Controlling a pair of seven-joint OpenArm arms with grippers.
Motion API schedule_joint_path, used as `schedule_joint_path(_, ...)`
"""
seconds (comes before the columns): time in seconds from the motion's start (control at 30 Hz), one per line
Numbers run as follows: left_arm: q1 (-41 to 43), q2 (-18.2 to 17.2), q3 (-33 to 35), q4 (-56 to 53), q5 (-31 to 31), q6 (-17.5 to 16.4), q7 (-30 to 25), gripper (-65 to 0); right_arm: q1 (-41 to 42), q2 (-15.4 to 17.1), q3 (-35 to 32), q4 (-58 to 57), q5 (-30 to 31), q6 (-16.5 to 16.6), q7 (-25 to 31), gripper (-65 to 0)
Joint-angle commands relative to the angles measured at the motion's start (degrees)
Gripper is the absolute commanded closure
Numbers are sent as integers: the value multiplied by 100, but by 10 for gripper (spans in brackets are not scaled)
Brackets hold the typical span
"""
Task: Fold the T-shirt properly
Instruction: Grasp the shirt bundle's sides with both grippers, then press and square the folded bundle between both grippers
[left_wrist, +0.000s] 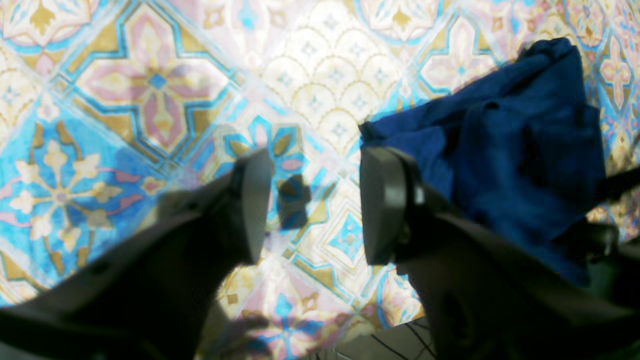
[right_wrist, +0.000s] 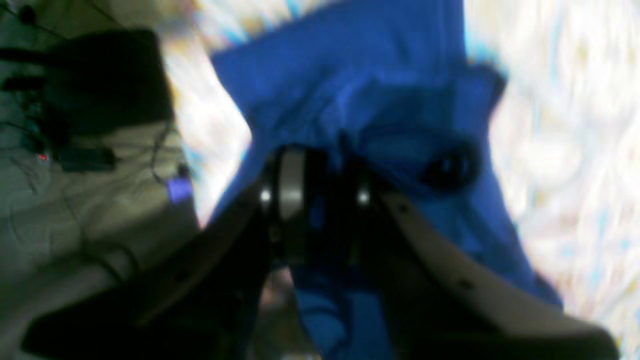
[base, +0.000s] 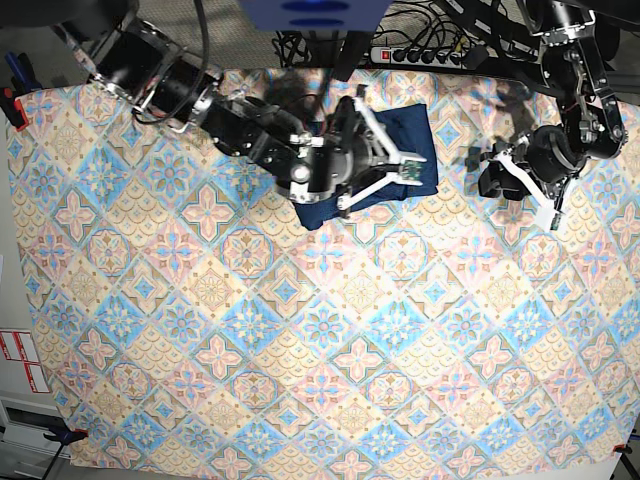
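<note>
The navy-blue T-shirt (base: 418, 128) lies bunched in a rough folded rectangle at the back middle of the patterned tablecloth (base: 300, 330). My right gripper (base: 400, 165) sits over the shirt's middle. In the blurred right wrist view its fingers (right_wrist: 290, 195) stand close together with blue cloth (right_wrist: 380, 100) pinched between them and hanging below. My left gripper (base: 515, 185) hovers over bare tablecloth to the right of the shirt. In the left wrist view it (left_wrist: 315, 205) is open and empty, with the shirt (left_wrist: 525, 150) just beyond its right finger (left_wrist: 385, 205).
A power strip (base: 420, 55) and cables lie beyond the table's back edge. The right wrist view shows a grey surface with a black device (right_wrist: 100, 80) and wires off the cloth's edge. Tablecloth spreads wide in front of the shirt.
</note>
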Motion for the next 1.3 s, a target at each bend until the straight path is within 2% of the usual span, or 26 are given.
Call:
schedule_joint_path(0.0, -30, -81, -28, 112, -67, -12, -89, -272, 130, -127, 48, 101, 29, 15, 83, -109)
schedule_joint_path(0.13, -39, -81, -28, 112, -67, -12, -89, -272, 130, -250, 48, 92, 29, 15, 153, -110)
schedule_joint_path(0.27, -39, -81, -28, 130, -94, -30, -89, -272, 130, -241, 215, 101, 29, 15, 558, -110)
schedule_joint_path(0.43, 14, -142, 148, 648, -76, -39, -36, -271, 104, 216, 1358, 286, 56, 15, 777, -110)
schedule_joint_path(0.57, 14, -556, 825, 736, -67, -39, -36, -271, 95, 471, 1982, 365, 47, 15, 777, -110)
schedule_joint_path(0.67, -12, -784, 1361, 736, -67, -39, -53, -271, 78, 594, 1964, 286, 38, 15, 769, -110)
schedule_joint_path(0.8, -48, -1074, 2100, 745, -76, -39, -53, -271, -107, 603, 1674, 83, 29, 15, 813, -110)
schedule_joint_path(0.93, -197, -1162, 2741, 982, -76, -39, -62, -271, -81, 603, 1279, -198, 29, 15, 813, -110)
schedule_joint_path(1.2, -197, -1171, 3005, 1044, -67, -39, -80, -271, -89, 603, 944, -523, 64, 15, 821, -110)
schedule_joint_path(1.27, -188, -1294, 2864, 1044, -41, -39, -80, -271, -98, 506, 742, -453, 73, 15, 821, -110)
